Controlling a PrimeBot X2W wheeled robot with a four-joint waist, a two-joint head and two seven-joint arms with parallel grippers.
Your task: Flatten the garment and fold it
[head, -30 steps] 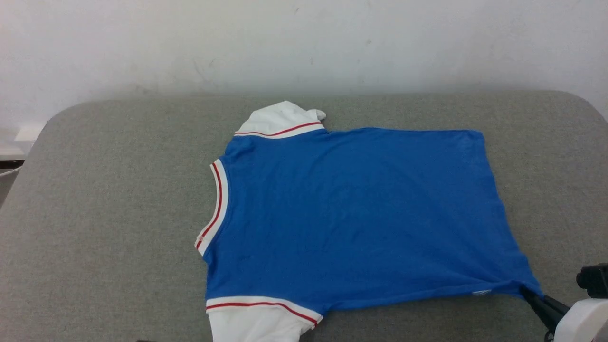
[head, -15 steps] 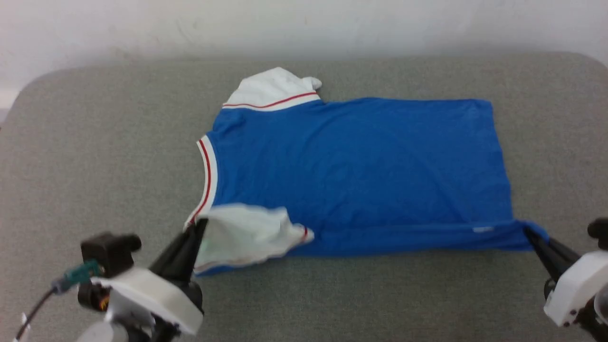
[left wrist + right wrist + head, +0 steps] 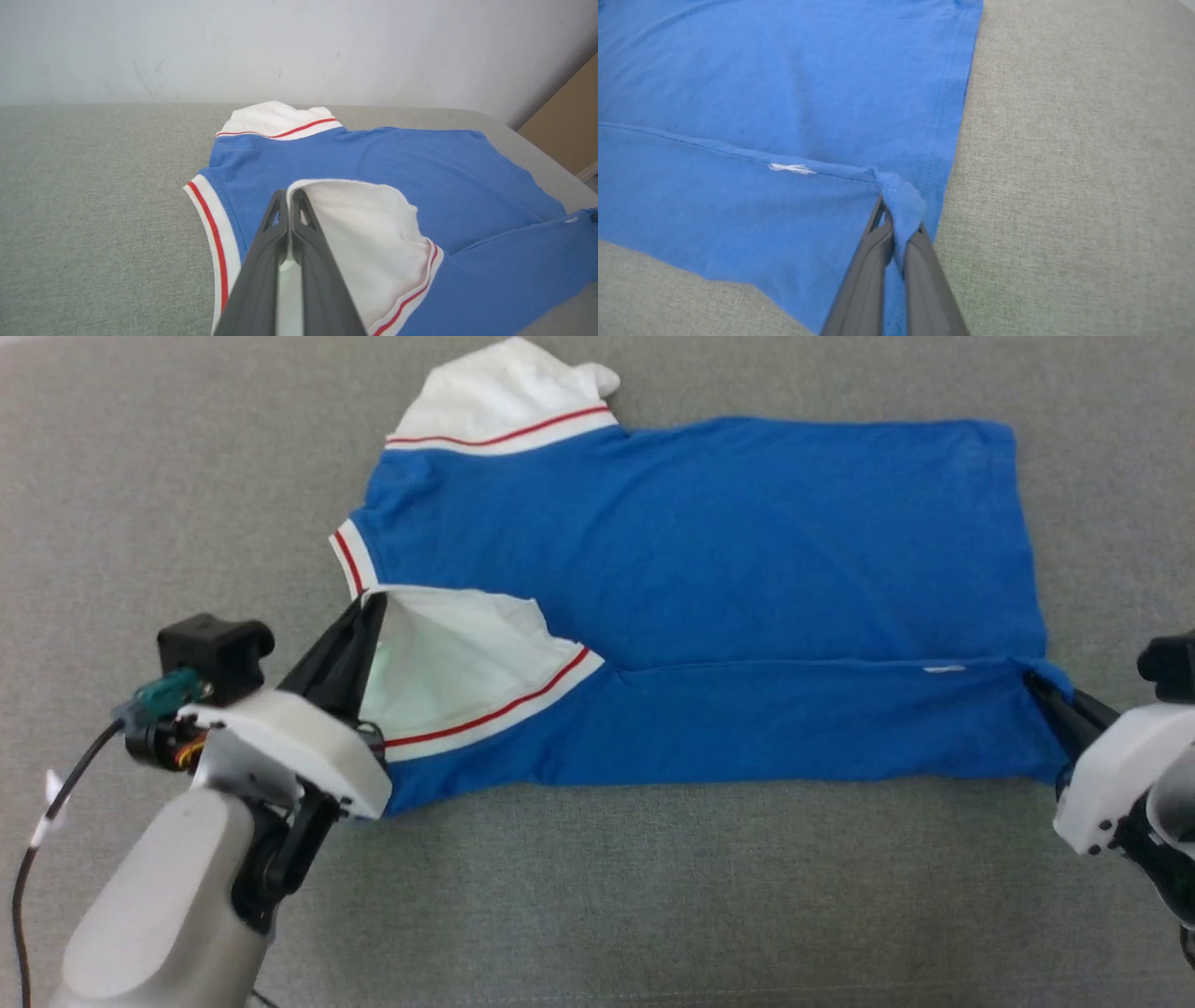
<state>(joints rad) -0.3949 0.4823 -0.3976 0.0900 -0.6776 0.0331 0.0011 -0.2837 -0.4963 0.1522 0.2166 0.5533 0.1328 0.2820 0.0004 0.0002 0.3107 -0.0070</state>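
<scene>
Garment | soft blue knit, near edge folded | grey fabric surface

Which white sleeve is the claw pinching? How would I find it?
Start at the blue garment spread on the grey surface. Its near sleeve lies folded over the blue cloth, pinched by the left gripper; the far sleeve sticks outward, untouched.

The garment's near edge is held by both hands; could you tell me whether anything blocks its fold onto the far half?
Nothing visible does. The left hand grips the near sleeve, the right hand the hem corner, and the garment has its far half lying bare.
</scene>
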